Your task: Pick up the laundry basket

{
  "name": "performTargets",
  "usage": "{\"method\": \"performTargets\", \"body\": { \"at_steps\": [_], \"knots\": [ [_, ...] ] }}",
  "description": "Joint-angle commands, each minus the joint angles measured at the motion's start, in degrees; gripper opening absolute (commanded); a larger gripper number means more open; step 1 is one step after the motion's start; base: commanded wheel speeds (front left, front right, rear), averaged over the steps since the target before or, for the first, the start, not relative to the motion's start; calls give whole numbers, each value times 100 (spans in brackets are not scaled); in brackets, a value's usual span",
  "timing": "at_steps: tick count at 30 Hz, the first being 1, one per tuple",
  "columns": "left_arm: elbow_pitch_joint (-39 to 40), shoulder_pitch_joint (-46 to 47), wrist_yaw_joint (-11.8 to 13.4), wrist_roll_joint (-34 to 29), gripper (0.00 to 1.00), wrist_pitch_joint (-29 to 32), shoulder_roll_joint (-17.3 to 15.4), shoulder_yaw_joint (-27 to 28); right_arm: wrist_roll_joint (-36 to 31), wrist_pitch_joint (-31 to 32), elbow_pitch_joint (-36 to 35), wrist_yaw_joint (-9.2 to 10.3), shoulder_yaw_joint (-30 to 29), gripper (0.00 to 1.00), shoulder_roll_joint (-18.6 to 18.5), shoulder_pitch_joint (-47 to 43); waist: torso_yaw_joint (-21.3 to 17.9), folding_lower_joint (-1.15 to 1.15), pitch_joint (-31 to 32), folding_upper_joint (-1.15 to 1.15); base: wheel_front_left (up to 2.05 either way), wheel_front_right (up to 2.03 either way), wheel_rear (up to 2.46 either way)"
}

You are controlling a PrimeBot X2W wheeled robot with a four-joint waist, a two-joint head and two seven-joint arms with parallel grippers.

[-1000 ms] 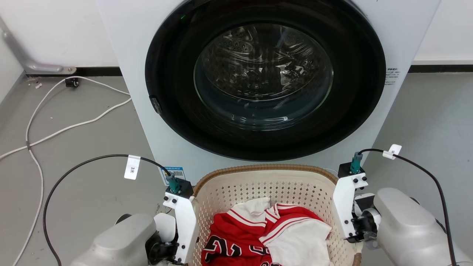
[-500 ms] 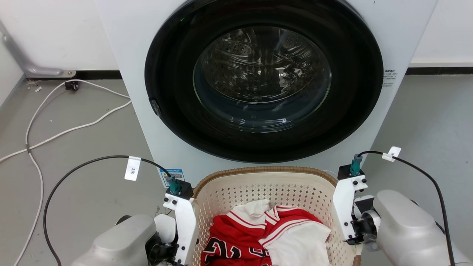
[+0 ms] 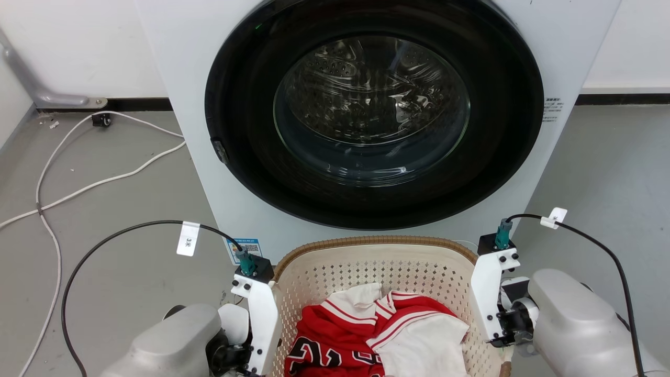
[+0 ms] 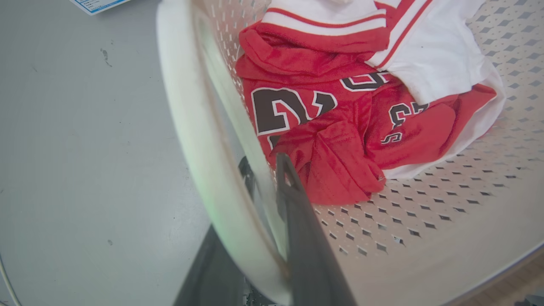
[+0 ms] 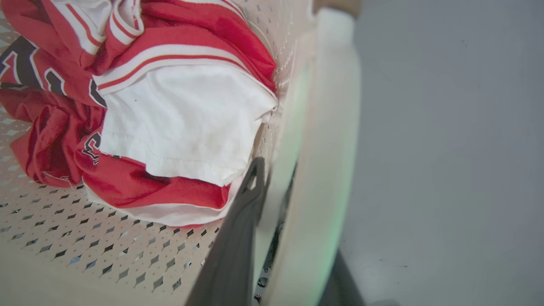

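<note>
Two hands bracket the cream perforated plastic laundry basket (image 3: 377, 240), standing on the floor (image 3: 104, 209) before the white washing machine (image 3: 178, 63): left hand (image 4: 263, 165) and right hand (image 5: 274, 170) each clamp one side wall, equally near.

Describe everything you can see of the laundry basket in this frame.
The laundry basket is cream perforated plastic, rounded-rectangular, with a brown woven-look rim and white side handles. It is upright before the washing machine, holding red-and-white jerseys. The left gripper and right gripper each straddle a side handle, one finger inside, one outside, clamped on it.
</note>
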State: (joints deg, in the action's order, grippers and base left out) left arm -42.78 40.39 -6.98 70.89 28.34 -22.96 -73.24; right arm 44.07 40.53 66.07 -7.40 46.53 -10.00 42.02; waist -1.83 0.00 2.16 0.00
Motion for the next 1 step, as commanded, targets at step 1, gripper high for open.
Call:
{"method": "performTargets", "body": {
  "at_steps": [1],
  "knots": [
    [33,29,-83,-47,0,39,-42,-26,-12,-35,17,-16,45,0,-111,117,1,0,-3,0,0,0,0]
  ]
}}
